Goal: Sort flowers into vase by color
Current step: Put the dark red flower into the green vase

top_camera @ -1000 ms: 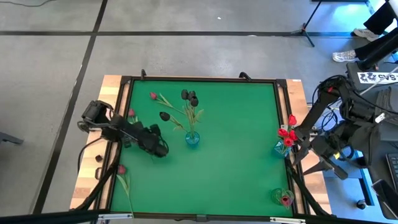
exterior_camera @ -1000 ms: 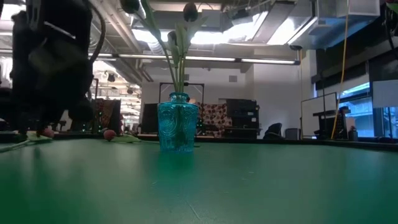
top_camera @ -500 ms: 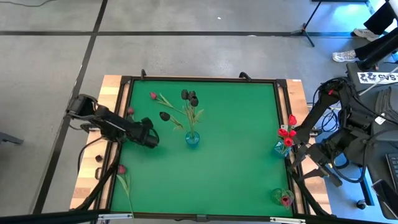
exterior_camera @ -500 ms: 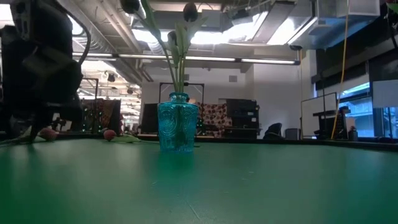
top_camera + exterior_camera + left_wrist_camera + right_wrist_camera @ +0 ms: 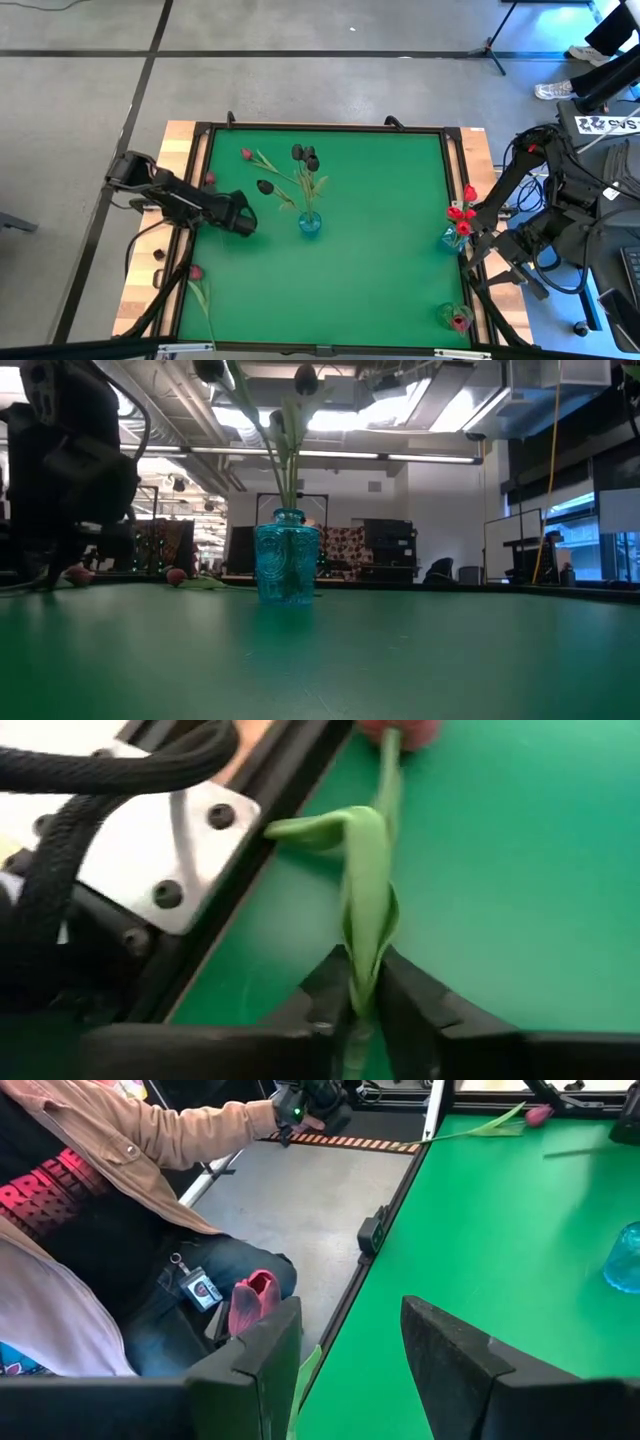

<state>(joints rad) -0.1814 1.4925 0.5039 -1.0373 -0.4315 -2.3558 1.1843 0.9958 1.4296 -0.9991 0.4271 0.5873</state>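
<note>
My left gripper (image 5: pixel 241 217) is low over the table's left part, shut on the green stem of a pink-headed tulip (image 5: pixel 210 178). It also shows in the low view (image 5: pixel 60 470). A blue vase (image 5: pixel 309 223) at the centre holds black tulips (image 5: pixel 305 153). A vase (image 5: pixel 455 237) at the right edge holds red tulips (image 5: pixel 462 213). A third vase (image 5: pixel 457 318) at the near right holds one pink-red head. My right gripper (image 5: pixel 350 1350) is open and empty beside the table's right edge (image 5: pixel 487 280). My left gripper pinches the tulip's stem and its folded leaves (image 5: pixel 362 985) between its two fingers. The stem runs on from the fingers to the pink head (image 5: pixel 400 728), which is by the table's left frame. Whether the flower is lifted clear, I cannot tell.
Loose tulips lie on the green mat: a pink one (image 5: pixel 247 154) at the far left, a black one (image 5: pixel 264 186) near the centre vase, a red-pink one (image 5: pixel 196 272) at the near left. A seated person (image 5: pixel 120 1200) is by the table's near edge. The black frame (image 5: pixel 250 880) borders the mat.
My left gripper has gone toward the table's left and far edges, then stayed almost still for the last half second. My right arm has shifted a little beside the right edge.
</note>
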